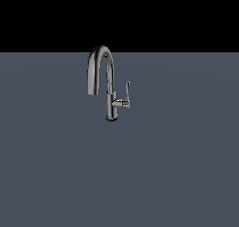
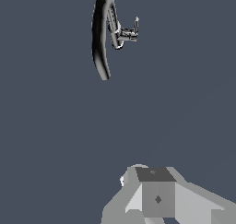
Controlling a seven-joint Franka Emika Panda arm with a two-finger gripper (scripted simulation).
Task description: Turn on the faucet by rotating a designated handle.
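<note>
Faucet [image 1: 108,83] stands alone on the grey tabletop [image 1: 177,174], upper-centre in the exterior view; arched spout curls over toward that view's left, cyl. base planted below it; dark glossy metal throughout.

Handle [image 1: 127,91] sits on the exterior view's right of the base: short horizontal stub, then a thin flat stick rising roughly upright, tip ending well below the arch of the spout; nothing touching it.

Wrist view looks down on the faucet from well apart; handle [image 2: 132,29] reads as a small pale-edged lever beside the spout's dark curve. Gripper [image 2: 156,195] shows only as blocky grey housing at the frame edge; fingers themselves not resolved, so open or closed: cannot tell. Arm absent from the exterior view.

Handling, as judgement:
- rigid metal, no give; lever likely pivots at the stub, rest of the fixture fixed to the tabletop, so weight irrelevant
- glossy finish prob. slick; a pinch may slip
- best contact near the upper end of the stick, far from the stub, for most leverage; press on its flat face or close fingers across it
- steer clear of the spout, which stands just beside the lever; thin target, needs accurate approach
</note>
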